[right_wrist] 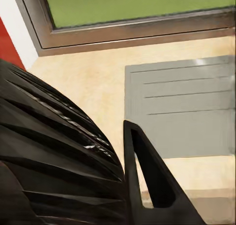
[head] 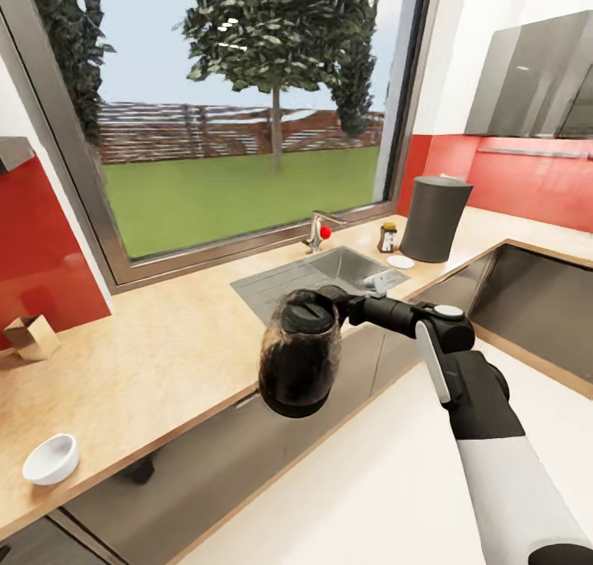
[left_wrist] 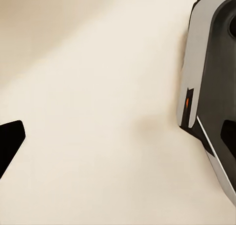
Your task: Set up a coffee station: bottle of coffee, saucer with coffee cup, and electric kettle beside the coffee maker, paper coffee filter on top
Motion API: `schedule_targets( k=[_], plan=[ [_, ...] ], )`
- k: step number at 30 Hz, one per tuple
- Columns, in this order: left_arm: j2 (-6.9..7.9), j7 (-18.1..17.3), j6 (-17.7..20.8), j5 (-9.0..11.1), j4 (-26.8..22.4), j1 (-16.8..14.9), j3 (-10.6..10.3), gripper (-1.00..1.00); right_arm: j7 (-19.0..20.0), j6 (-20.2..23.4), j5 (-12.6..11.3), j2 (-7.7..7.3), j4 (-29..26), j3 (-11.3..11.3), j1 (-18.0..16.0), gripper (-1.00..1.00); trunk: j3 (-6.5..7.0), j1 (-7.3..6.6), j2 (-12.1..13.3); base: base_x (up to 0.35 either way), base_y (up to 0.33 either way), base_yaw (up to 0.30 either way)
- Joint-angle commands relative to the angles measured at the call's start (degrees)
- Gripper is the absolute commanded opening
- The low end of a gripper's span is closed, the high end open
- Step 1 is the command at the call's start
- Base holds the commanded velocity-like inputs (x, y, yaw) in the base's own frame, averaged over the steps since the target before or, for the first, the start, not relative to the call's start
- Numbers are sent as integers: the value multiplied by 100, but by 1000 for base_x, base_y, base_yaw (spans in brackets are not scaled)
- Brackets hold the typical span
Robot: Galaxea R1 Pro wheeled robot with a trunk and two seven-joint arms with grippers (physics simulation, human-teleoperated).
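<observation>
My right gripper (head: 339,300) is shut on the electric kettle (head: 299,359), a dark glass jug with a ribbed black lid (right_wrist: 49,156). It hangs in front of the counter's edge, below the sink. One black finger (right_wrist: 147,181) lies against the lid. The dark grey coffee maker (head: 434,217) stands on the countertop at the far right, with the bottle of coffee (head: 386,237) and a white saucer (head: 401,262) just left of it. A white coffee cup (head: 51,458) sits at the counter's near left. My left gripper (left_wrist: 118,141) hangs open over pale floor.
A steel sink (head: 317,281) with a tap (head: 315,229) lies under the big window. A small cardboard box (head: 31,336) stands on the wooden countertop (head: 165,351) by the red wall. The robot's base (left_wrist: 211,87) shows beside the left gripper.
</observation>
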Motion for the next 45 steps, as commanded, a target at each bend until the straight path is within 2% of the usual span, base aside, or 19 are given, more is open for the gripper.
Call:
schedule_targets(
  k=[1,7,10,28,45],
  plan=[
    [-4,-25,-30,62,15,-8,-44,100,6,48,-48,-20,-20,-24,10,-100,-12,3,-13,0,0,-300],
    [-41,-24,-44,58,12,-5,-41,100,15,48,-52,-67,-45,-429,46,-100,-12,3,-13,0,0,-300],
    [-69,-24,-51,60,11,-2,-41,100,16,48,-52,-66,-45,-553,55,-100,-12,3,-13,0,0,-300],
    [-137,-34,-74,26,23,7,-46,100,8,48,-41,-63,-37,-602,61,-100,-12,3,-13,0,0,-300],
    [-144,-33,-2,-31,55,70,-86,100,-70,43,-27,-63,-20,-625,61,-100,-12,3,-13,1,0,-300]
  ],
)
